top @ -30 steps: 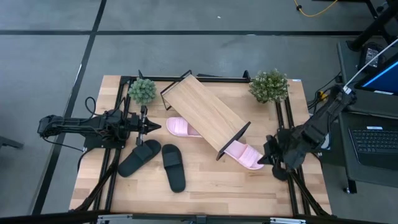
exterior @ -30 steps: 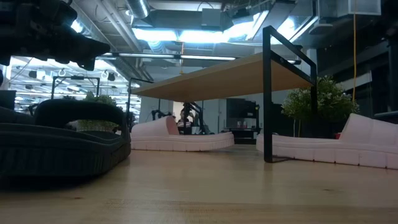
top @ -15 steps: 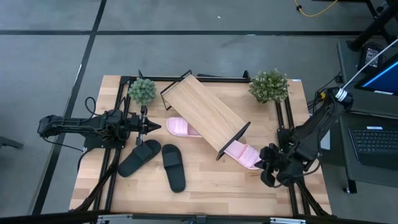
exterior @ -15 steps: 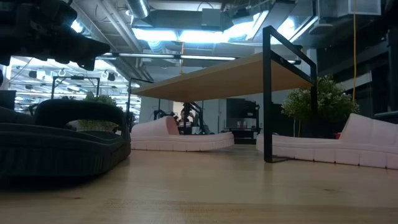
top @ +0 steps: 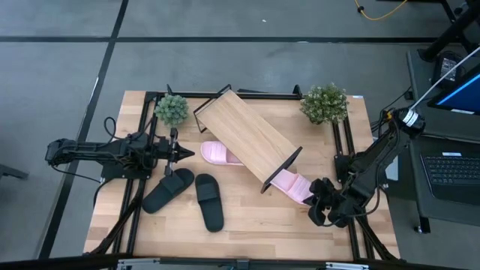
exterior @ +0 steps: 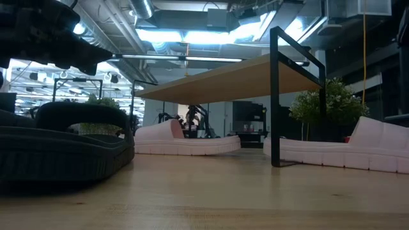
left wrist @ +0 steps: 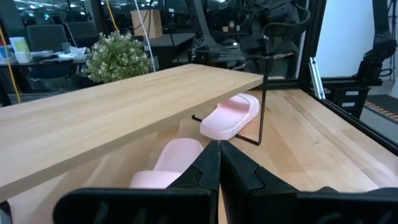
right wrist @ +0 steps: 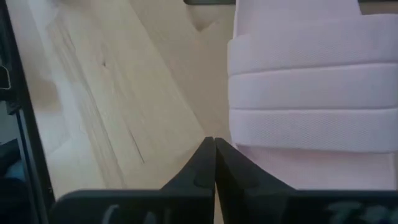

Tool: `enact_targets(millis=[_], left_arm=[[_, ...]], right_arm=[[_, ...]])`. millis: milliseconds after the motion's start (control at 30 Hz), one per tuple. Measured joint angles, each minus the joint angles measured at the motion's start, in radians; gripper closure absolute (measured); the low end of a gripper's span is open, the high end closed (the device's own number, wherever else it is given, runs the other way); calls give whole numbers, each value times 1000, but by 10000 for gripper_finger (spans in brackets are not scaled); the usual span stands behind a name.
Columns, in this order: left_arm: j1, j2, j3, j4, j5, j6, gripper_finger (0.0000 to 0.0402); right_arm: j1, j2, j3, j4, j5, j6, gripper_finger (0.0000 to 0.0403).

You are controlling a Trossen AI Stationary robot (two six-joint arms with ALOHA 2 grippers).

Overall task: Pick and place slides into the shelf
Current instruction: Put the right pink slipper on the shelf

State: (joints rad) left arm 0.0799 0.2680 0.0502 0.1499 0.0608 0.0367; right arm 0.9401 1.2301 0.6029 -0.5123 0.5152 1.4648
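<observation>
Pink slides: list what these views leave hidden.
- High view: the shelf covers one end of each pink slide.
- Low view: picture edge cuts off the right-hand pink slide.
- Right wrist view: only the strap and parts of the sole show; right gripper shut.

- The shelf (top: 250, 138) lies diagonally across the table (top: 255, 225), covering part of both pink slides (top: 294, 187).
- Two plants (top: 324, 103) crowd the far corners.
- Black slides (top: 209, 201) block the left front; bare table opens along the near edge.
</observation>
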Motion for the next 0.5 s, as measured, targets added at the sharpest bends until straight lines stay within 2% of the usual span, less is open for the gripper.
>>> enact_targets(millis=[333, 500], left_arm=[[0, 0, 0, 20, 0, -1, 402], [0, 0, 0, 30, 0, 0, 402]], right_arm=[[0, 0, 0, -11, 0, 4, 397], [-7, 0, 0, -32, -1, 130, 388]])
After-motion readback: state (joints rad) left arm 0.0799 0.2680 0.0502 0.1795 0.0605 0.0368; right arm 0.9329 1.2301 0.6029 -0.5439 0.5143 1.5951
